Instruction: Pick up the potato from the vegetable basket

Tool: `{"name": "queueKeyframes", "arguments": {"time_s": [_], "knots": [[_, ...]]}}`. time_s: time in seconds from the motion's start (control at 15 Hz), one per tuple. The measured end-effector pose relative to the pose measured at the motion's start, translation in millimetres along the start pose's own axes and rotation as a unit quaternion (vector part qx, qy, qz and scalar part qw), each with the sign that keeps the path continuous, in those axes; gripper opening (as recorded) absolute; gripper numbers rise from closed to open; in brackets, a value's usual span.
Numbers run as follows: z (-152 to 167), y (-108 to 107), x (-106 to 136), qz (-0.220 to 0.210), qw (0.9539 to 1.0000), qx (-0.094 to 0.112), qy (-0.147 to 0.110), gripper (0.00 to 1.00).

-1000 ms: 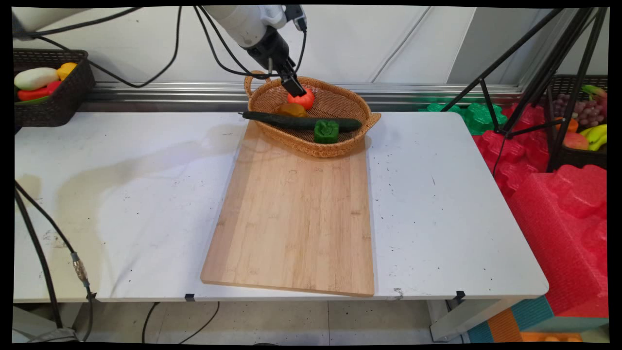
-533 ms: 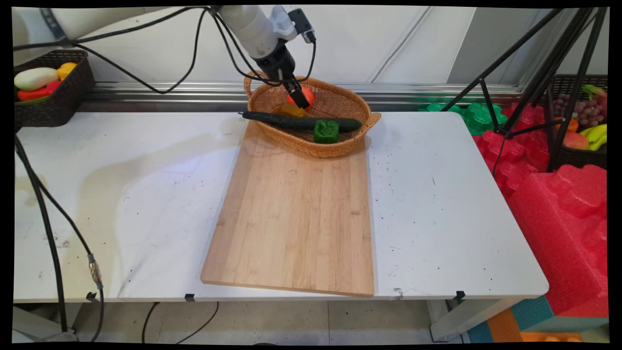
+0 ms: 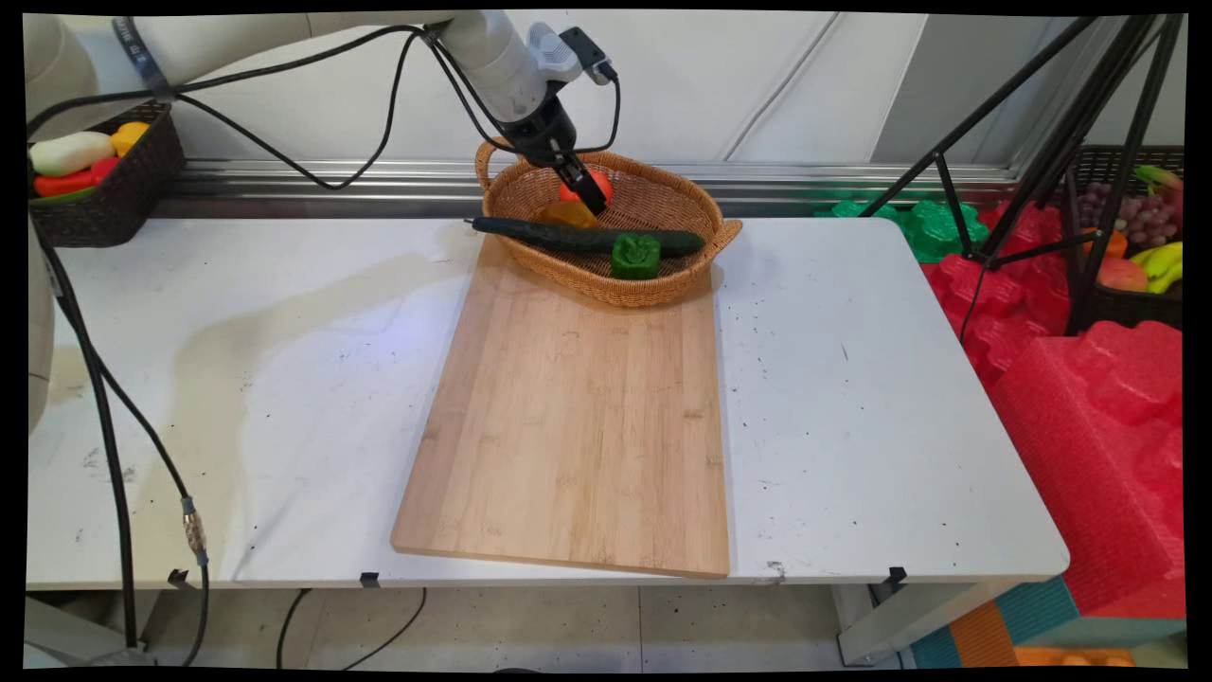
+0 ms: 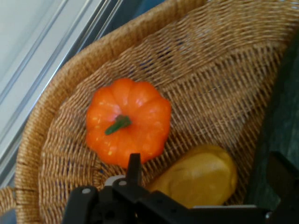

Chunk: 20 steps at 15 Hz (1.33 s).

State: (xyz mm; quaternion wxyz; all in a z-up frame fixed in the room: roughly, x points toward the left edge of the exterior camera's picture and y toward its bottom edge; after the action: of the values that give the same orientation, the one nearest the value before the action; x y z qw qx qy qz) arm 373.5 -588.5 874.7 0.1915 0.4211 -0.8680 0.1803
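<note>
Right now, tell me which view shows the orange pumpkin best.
The hand view: the orange pumpkin lies whole in the wicker basket, its green stem plain. In the main view the gripper hides most of it.

You have one wicker basket on one wooden cutting board; in it, one orange pumpkin, one yellow squash, one cucumber, one green pepper.
</note>
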Motion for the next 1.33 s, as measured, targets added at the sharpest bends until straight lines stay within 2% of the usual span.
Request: {"name": "queueKeyframes", "arguments": {"time_s": [0.53,1.33], "knots": [[22,-9,-7,-0.085,0.9962,-0.011,-0.011,1.0],[41,-17,-15,-0.134,0.9904,-0.012,-0.031,1.0]]}}
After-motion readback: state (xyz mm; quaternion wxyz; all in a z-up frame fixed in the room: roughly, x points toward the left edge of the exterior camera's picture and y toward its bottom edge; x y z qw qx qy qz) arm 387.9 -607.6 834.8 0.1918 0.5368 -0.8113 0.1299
